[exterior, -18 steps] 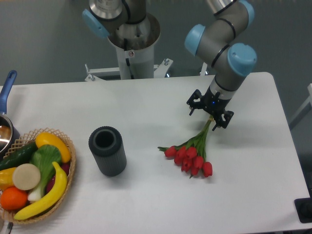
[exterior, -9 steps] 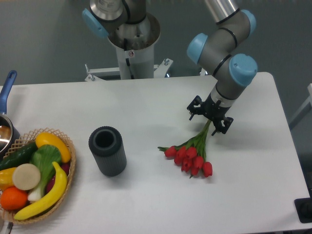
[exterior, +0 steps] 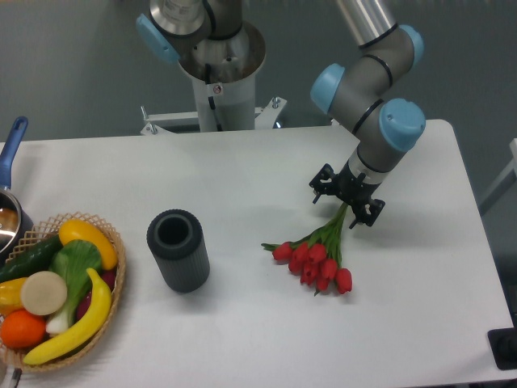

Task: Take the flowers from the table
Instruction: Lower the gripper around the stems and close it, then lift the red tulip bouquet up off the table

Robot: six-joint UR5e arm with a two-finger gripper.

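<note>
Since the frames a second and half a second back, gripper (exterior: pixel 347 198) has crept slightly down along the stem end; flowers (exterior: pixel 317 252) have not shifted on the table (exterior: pixel 242 178).

Gripper state: fingers stand spread, one on each side of the upper stem ends, with the stems passing between them. No sign of closure on the stems; nothing is held. Whether the fingertips touch the tabletop cannot be told from this view.

Flowers: lying flat, red buds fanned toward the near edge, green stems converging up and to the right into the gripper. Stems look thin and bunched, so the stem end is the sensible grasp point; the buds would crush, by my judgement. The fingers straddle the bundle across its length, which suits a pinch there.

Arm pose: wrist points steeply downward over the right half of the table, forearm rising up and left out of frame, blue-capped joints stacked above the gripper.

Surroundings: dark ribbed cylinder (exterior: pixel 178 249) stands well apart to the left, mouth up. Wicker basket (exterior: pixel 113 283) of fruit and vegetables at the far left edge, with a pot (exterior: pixel 10 218) behind it.

Step judged: final descent before closing.
</note>
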